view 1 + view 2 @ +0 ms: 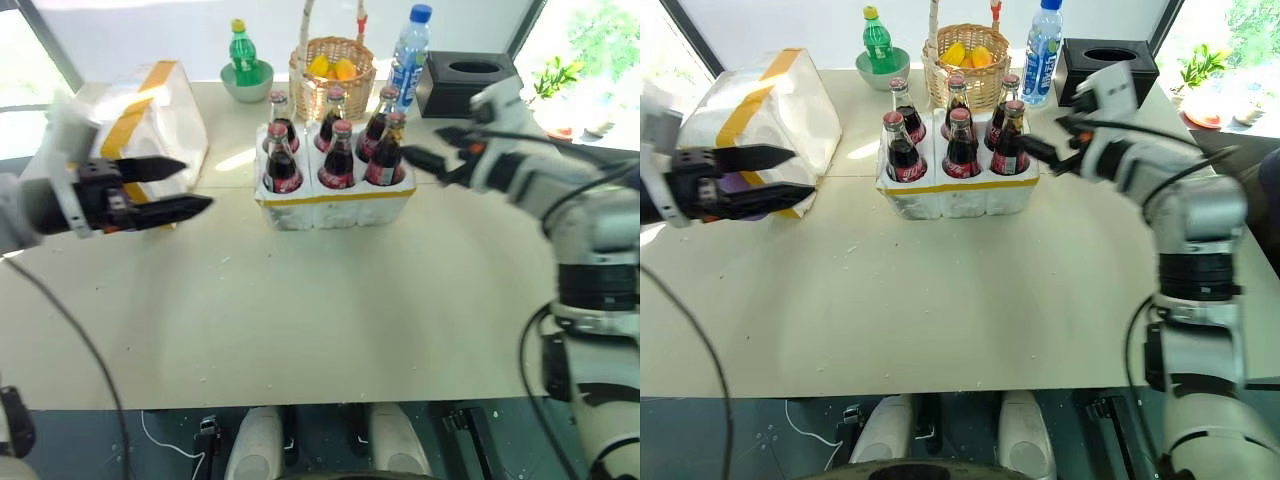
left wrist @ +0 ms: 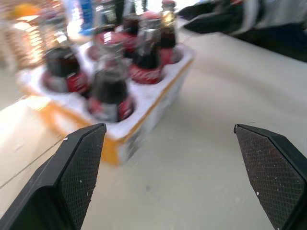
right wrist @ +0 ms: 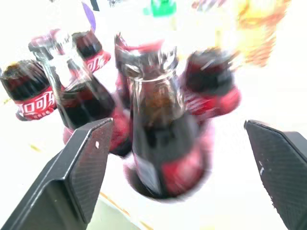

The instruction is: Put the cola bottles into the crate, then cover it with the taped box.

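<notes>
we see all six cola bottles (image 1: 340,152) standing upright in the holes of the crate (image 1: 335,205), two rows of three, on the far middle of the tabletop (image 1: 330,310). our right end effector (image 1: 432,148) hangs level just beside the crate's right end, fingers spread wide with nothing between them; in the right wrist view the nearest bottle stands in line with the gap, not pinched. our left end effector (image 1: 170,188) floats above the tabletop well to the left of the crate, also spread wide and empty, pointing toward the bottles. behind it, at the far left, lies the taped box (image 1: 150,110), tilted, apart from the crate. along the back edge we see a green soda bottle (image 1: 241,52) in a bowl, a wicker basket (image 1: 332,72) with yellow fruit, a water bottle (image 1: 409,55) and a black tissue box (image 1: 468,80).
</notes>
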`<act>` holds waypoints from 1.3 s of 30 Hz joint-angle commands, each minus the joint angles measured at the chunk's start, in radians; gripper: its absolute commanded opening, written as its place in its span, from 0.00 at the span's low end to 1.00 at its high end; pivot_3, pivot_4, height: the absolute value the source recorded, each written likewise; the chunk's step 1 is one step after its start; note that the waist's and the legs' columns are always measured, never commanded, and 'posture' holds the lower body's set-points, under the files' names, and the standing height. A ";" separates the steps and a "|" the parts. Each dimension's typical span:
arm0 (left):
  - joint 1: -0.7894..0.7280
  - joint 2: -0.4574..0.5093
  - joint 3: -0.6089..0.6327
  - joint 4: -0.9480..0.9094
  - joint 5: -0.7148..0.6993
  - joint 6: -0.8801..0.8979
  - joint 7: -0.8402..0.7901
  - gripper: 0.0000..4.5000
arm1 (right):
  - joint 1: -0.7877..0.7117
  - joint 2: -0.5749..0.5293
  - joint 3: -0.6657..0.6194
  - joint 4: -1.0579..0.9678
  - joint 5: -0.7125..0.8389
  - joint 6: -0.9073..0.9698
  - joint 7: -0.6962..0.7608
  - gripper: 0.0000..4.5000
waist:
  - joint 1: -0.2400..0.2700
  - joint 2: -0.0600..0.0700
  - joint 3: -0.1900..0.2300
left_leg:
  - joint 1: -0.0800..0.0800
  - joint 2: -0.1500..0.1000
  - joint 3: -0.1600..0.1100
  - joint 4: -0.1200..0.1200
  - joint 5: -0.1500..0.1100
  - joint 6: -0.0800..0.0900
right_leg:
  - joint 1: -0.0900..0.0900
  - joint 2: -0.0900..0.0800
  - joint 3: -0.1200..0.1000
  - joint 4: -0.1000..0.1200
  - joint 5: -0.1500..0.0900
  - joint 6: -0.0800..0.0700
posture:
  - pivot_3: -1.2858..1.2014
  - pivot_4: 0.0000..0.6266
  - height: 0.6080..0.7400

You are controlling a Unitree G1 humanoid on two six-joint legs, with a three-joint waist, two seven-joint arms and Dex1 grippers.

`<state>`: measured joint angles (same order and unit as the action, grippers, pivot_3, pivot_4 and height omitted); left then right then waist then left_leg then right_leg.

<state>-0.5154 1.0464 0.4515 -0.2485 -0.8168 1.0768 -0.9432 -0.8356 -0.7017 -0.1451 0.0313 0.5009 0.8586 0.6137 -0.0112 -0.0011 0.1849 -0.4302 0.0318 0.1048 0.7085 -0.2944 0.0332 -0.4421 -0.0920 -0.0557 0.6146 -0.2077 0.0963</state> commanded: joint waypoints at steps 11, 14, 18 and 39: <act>-0.041 0.213 -0.155 0.281 0.252 0.167 0.284 1.00 | -0.013 -0.200 -0.020 -0.100 0.106 0.048 0.253 0.99 | -0.001 0.000 0.000 | 0.008 -0.001 0.003 -0.011 0.003 -0.006 | -0.001 0.001 0.001 0.003 -0.002 -0.004 | 0.52 0.24 1.00; -0.135 0.172 -0.278 0.354 0.303 0.130 0.273 1.00 | -0.011 -0.181 -0.018 -0.131 0.125 0.061 0.255 0.99 | 0.006 -0.001 0.000 | 0.006 -0.001 0.004 -0.010 0.004 -0.007 | -0.001 0.001 0.001 0.003 -0.002 -0.004 | 0.52 0.24 1.00; -0.236 0.122 -0.404 0.460 0.364 0.079 0.226 1.00 | -0.003 -0.179 -0.030 -0.190 0.167 0.090 0.267 0.99 | 0.004 -0.001 0.000 | 0.004 -0.002 0.006 -0.010 0.004 -0.007 | -0.002 0.000 0.001 0.002 -0.001 -0.003 | 0.52 0.24 1.00; -0.487 0.011 -0.590 0.827 0.658 -0.170 0.068 0.07 | 0.131 -0.227 -0.128 -0.300 0.282 0.169 0.217 1.00 | 0.003 -0.003 0.000 | 0.004 -0.002 0.006 -0.009 0.004 -0.006 | -0.002 0.001 0.001 0.002 -0.002 -0.003 | 0.52 0.24 1.00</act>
<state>-0.9977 1.0217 -0.1459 0.6395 -0.1923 0.9741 -0.8714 -0.7027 -0.8963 -0.2172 -0.2523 0.7634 1.0235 0.8231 -0.0079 -0.0044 0.1851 -0.4262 0.0301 0.1102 0.6998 -0.2907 0.0271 -0.4437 -0.0907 -0.0550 0.6168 -0.2092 0.0929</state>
